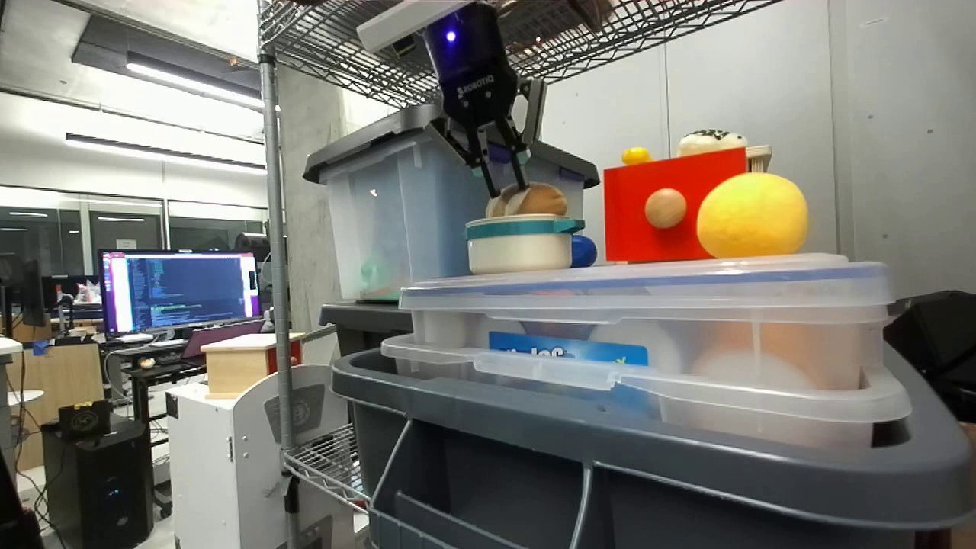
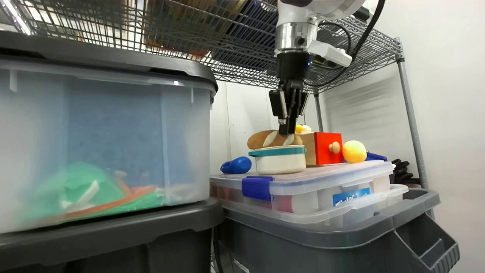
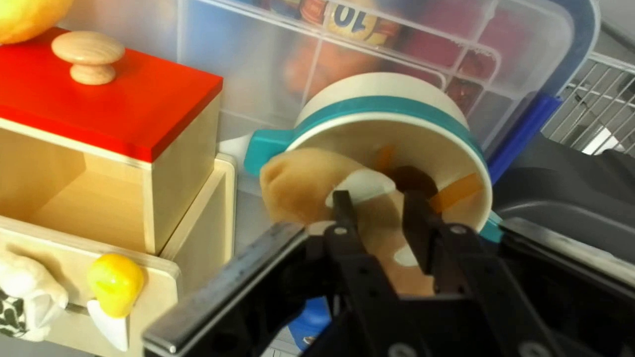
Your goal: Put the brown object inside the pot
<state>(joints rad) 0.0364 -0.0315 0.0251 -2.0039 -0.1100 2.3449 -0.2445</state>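
Golden-brown bread, rounded, with pale slashes, pinched in the gripper, partly over the cream, teal-banded pot.

In an exterior view the camera sits low, close to the tub, facing the wall, a monitor far off at left. In an exterior view the camera is likewise low, the bin close and filling the left. Both exterior views show the shelf from below and share the pot, nearly side-on, the bread and, right of the pot, the ball. The wrist view, nearest, looks steeply down past the fingers into the pot, the ball left of it.
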